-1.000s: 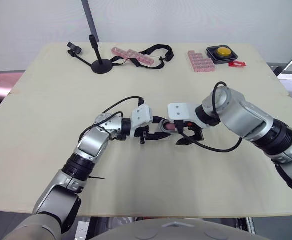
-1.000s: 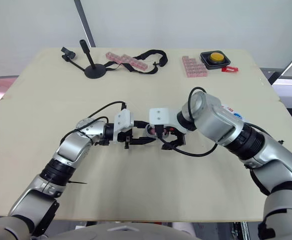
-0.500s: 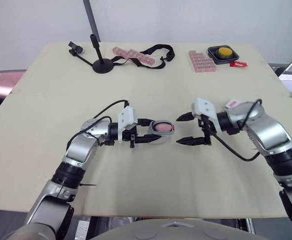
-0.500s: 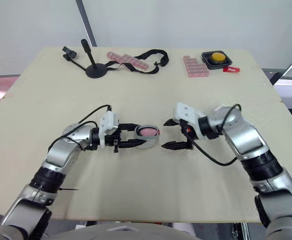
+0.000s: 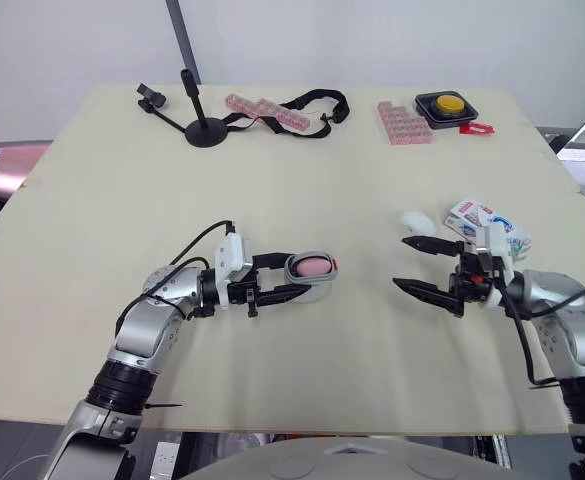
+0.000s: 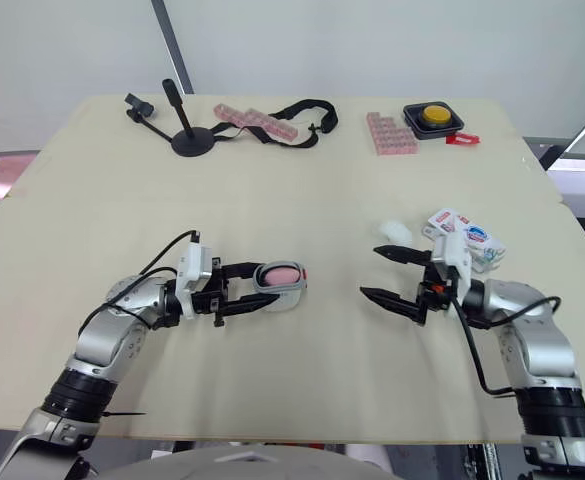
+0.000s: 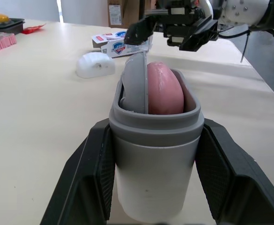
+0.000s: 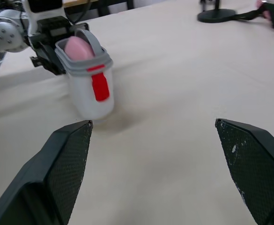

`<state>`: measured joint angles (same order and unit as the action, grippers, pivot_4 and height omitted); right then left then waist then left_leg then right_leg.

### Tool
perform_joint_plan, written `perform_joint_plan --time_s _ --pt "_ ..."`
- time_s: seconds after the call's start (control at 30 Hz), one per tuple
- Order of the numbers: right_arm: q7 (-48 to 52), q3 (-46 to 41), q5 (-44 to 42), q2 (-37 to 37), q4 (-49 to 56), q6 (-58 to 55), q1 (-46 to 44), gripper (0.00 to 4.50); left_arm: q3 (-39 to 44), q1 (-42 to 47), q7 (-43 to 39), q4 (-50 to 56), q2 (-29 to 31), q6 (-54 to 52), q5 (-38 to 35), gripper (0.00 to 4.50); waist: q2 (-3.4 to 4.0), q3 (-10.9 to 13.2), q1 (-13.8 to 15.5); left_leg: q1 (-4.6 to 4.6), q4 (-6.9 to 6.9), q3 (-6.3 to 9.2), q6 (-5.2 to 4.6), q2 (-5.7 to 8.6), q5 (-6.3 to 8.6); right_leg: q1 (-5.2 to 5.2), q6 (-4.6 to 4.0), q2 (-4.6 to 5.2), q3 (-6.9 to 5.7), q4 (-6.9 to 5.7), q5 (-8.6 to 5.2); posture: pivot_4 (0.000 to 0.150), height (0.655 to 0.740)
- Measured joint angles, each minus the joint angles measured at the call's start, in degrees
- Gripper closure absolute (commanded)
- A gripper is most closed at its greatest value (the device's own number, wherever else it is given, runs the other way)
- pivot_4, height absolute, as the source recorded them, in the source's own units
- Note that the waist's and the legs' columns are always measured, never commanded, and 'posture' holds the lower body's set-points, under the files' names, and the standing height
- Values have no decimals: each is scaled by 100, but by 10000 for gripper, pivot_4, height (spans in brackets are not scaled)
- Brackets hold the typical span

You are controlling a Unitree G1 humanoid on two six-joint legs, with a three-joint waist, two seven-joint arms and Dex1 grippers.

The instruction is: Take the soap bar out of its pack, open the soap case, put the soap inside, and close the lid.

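L gripper (image 5: 296, 276) is pinching the soap case (image 7: 153, 173) from both sides, low over the table (image 5: 302, 390), mouth facing up, prob so the lid can be worked from above. Pink soap (image 7: 164, 89) sits inside the case; a grey inner piece stands edge-on beside it. R gripper (image 5: 402, 263) is spread wide, empty, well apart from the case. Beyond it you have the white domed lid (image 5: 418, 221), then the soap pack (image 5: 484, 222). Imo only lid closure remains.
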<state>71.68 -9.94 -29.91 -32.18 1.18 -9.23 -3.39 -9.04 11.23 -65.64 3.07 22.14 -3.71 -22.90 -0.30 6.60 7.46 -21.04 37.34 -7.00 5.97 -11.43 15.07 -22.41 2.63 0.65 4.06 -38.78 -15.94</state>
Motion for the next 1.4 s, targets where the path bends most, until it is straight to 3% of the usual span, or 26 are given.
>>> perform_joint_plan --time_s 0.27,0.43,0.73,0.93,1.07,1.2,1.4 --pt "-249 -699 -55 -173 -200 446 594 239 0 -27 9 21 24 8 0 25928 0 0 18 -4 -3 2 0 2 0 5 1 2 -5 24 0 1500 7400" --pt "-411 -1334 114 -721 -967 650 1069 239 -3 -70 -104 34 159 11 0 25928 1 -1 5 0 -7 3 -2 5 1 20 2 4 -12 42 1 1500 7400" --pt "-456 -1159 744 -2004 -1654 45 963 239 -173 -45 -633 29 229 268 4 25928 11 -6 -88 8 -15 4 -4 7 -1 33 2 -13 -13 52 1 1500 7400" --pt "-497 -333 1408 -3075 -1781 -1065 3 239 -354 -49 -863 -2 33 417 -13 25928 20 -9 -73 10 -15 4 -6 5 -2 34 2 -19 -11 51 1 1500 7400" --pt "-619 305 1557 -3379 -1285 -2513 -1319 239 -362 -22 -911 -16 2 413 -22 25928 27 -11 -109 18 -15 3 -6 -1 -2 34 2 -28 -7 45 1 1500 7400" --pt "-877 1350 1599 -2946 -52 -4125 -2987 239 -396 65 -970 -25 0 310 -81 25928 34 -15 -104 17 -15 2 -7 -8 -3 33 1 -31 -8 21 0 1500 7400" --pt "-1018 2216 1603 -2208 199 -4917 -3869 239 -389 26 -985 -12 17 204 -169 25928 36 -16 58 -4 8 -5 -12 -4 -6 -18 1 -23 -8 -6 0 1500 7400"
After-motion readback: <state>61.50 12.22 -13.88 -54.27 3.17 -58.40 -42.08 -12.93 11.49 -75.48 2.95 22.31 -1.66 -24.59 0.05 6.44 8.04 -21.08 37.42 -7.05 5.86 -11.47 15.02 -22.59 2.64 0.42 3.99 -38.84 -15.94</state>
